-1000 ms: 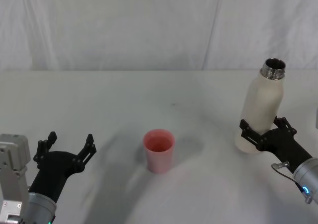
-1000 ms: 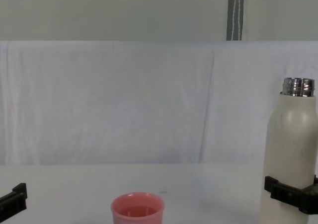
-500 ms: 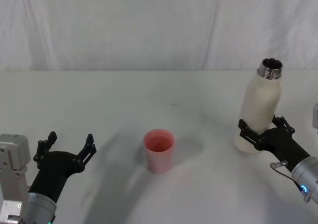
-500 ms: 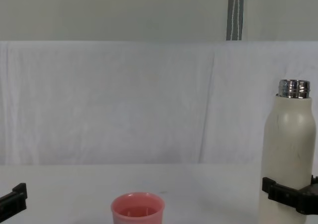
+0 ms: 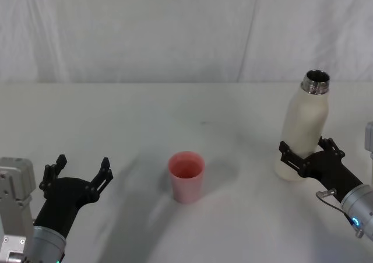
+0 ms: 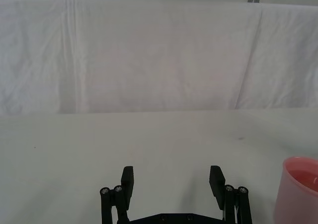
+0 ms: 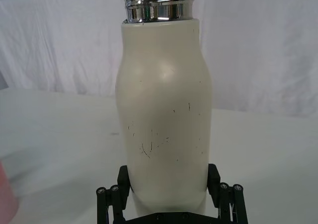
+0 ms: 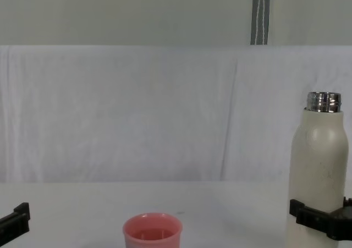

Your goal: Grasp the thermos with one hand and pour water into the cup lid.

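Note:
The cream-white thermos point(image 5: 305, 123) stands upright on the right of the table, its steel neck open at the top. My right gripper point(image 5: 305, 148) is shut on its lower body, with a black finger pressed on each side in the right wrist view, around the thermos point(image 7: 164, 110). The pink cup lid point(image 5: 186, 176) sits near the table's middle, well left of the thermos, its inside looking wet. My left gripper point(image 5: 81, 171) rests open near the front left with nothing between its fingers. In the chest view the thermos point(image 8: 319, 160) towers over the cup lid point(image 8: 152, 234).
A white cloth hangs as a backdrop behind the table. Open tabletop lies between the cup lid and the thermos. A grey strip point(image 8: 259, 14) runs down the wall above the backdrop.
The thermos has come down a little and shifted slightly left with my right gripper, ending more upright. The left arm and the cup lid have stayed still.

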`<act>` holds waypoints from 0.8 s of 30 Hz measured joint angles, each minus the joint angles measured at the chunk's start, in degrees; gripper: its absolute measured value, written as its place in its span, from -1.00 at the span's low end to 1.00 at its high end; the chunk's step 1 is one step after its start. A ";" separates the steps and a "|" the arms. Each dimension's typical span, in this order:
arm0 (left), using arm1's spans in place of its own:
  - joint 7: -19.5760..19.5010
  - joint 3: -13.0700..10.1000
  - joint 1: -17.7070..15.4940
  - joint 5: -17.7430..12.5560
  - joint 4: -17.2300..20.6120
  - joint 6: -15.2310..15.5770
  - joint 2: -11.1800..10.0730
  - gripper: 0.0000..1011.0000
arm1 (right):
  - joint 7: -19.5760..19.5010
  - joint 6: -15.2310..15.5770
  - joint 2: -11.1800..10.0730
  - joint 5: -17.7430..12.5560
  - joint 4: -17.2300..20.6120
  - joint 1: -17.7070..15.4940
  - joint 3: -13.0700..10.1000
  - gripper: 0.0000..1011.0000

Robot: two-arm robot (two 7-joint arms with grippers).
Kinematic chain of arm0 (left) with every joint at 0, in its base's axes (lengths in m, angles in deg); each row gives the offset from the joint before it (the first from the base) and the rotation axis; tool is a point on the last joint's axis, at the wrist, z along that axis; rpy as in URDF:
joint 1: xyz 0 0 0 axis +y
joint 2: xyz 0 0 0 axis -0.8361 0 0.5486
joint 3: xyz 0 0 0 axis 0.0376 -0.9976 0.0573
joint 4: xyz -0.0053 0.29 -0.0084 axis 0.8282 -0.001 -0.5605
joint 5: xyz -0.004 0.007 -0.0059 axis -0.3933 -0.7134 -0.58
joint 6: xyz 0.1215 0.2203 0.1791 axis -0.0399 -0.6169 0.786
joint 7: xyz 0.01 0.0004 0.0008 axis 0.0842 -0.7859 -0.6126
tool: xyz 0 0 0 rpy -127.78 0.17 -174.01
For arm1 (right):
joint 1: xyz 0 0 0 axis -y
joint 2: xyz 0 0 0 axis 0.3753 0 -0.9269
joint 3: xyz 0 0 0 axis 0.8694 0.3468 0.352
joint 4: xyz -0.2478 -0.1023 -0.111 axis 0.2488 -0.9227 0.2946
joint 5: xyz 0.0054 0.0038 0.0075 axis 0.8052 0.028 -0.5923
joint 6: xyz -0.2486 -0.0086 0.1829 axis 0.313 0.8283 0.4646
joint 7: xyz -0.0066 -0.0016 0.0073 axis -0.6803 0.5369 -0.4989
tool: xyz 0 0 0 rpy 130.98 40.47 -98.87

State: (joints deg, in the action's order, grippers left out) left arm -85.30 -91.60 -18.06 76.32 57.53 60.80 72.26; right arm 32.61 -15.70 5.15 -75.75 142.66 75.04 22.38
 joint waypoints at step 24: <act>0.00 0.00 0.00 0.00 0.00 0.00 0.00 0.98 | 0.25 0.12 0.05 -0.18 -0.52 0.18 0.02 0.90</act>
State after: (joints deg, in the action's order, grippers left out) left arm -85.30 -91.60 -18.06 76.32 57.53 60.80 72.26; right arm 32.87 -15.58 5.20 -75.93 142.15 75.22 22.40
